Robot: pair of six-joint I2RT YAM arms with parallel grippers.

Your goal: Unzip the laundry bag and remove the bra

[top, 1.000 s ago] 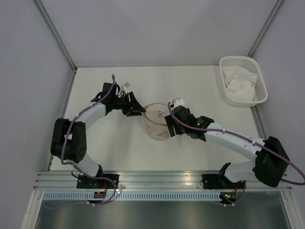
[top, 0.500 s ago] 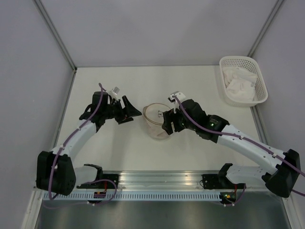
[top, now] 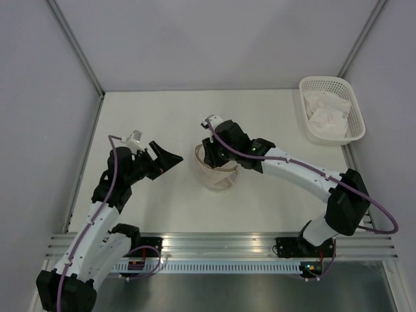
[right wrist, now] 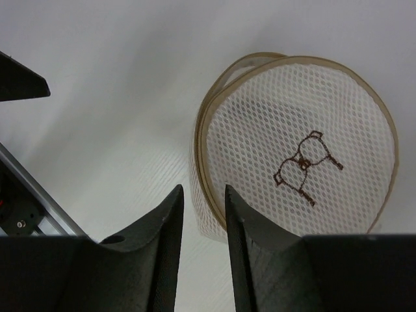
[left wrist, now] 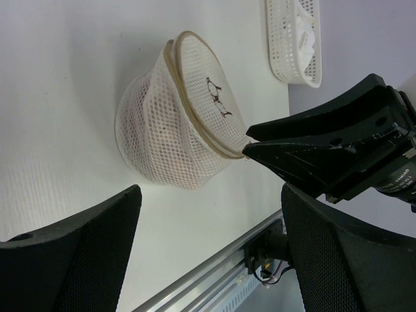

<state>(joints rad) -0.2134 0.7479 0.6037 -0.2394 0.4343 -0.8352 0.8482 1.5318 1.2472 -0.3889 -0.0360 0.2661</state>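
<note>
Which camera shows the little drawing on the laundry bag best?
The right wrist view: the drawing faces it, large and sharp. The left wrist sees it slanted and small; from the top it cannot be made out.

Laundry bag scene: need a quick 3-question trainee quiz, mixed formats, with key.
1. True or false: the left hand is clamped on the small round whitish mesh laundry bag.
2. In the top view, the white plastic lattice basket sits: A) at the table's far right corner; B) at the near left corner; C) touching the bag.
3. Which hand has its fingertips at the bag's thin brownish zip rim?
Key: 1 false, it is open and apart from the bag. 2 A. 3 the right hand.
</note>
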